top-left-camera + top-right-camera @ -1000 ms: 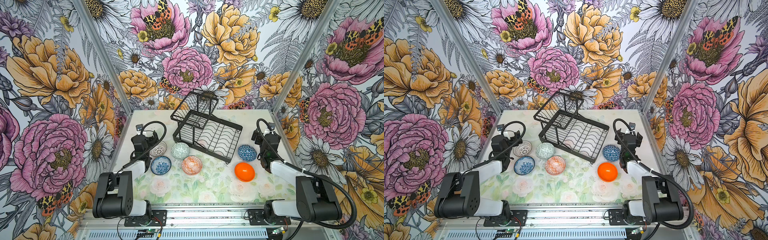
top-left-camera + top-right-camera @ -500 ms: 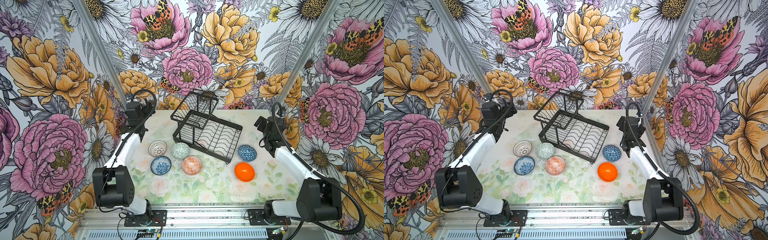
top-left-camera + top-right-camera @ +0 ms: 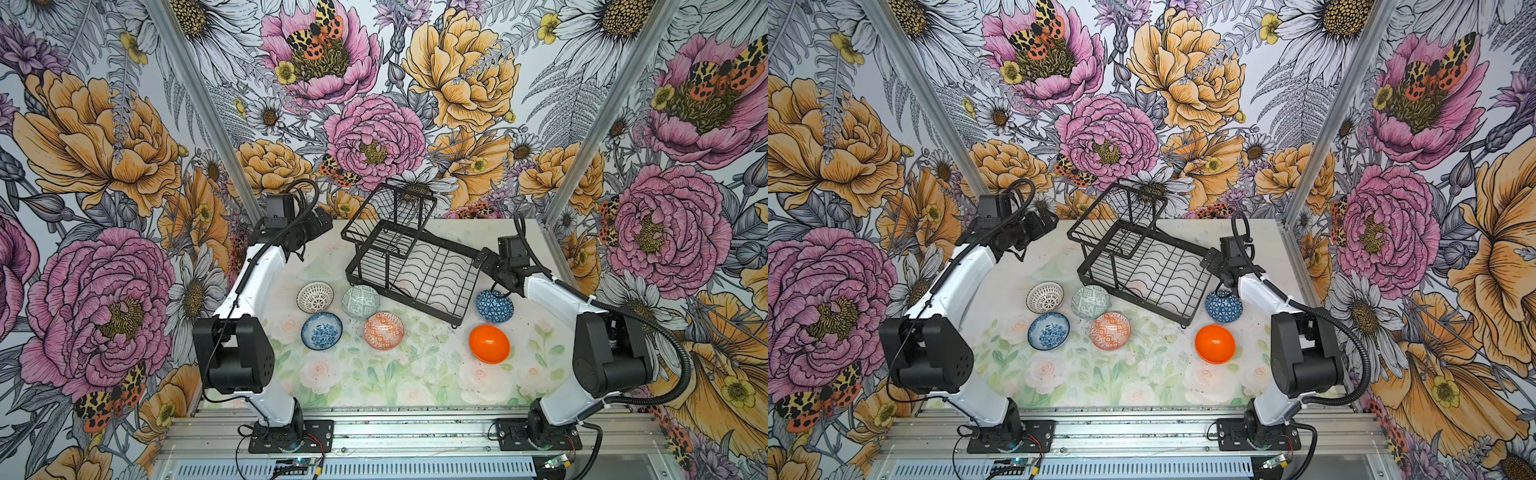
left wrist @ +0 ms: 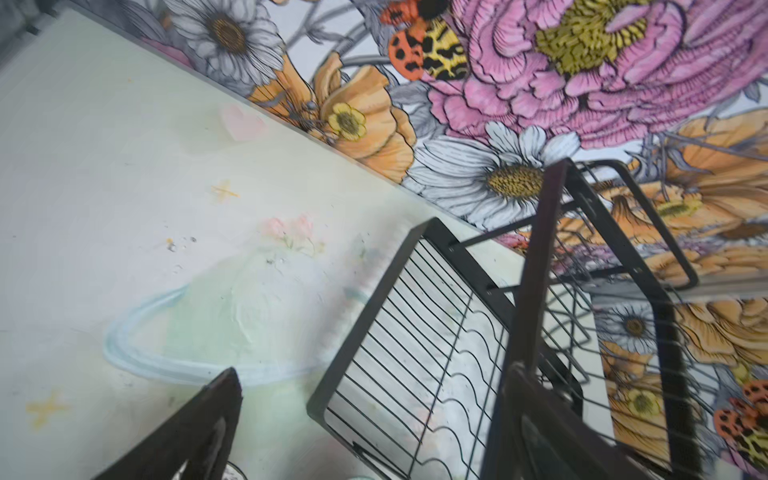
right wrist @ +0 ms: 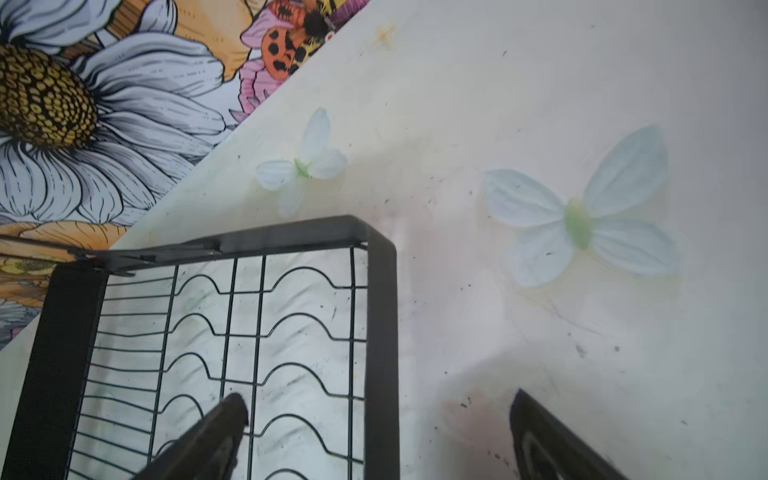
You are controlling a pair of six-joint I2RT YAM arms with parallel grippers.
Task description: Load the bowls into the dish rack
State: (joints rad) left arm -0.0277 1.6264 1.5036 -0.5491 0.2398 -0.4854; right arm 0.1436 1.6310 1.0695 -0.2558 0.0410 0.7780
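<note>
dish rack [image 3: 419, 266]: black matt metal wire; orange bowl [image 3: 489, 344]: smooth, glossy; patterned bowls [image 3: 360, 301]: glazed ceramic look; table [image 3: 374, 382]: matt printed sheet, scuffed
</note>
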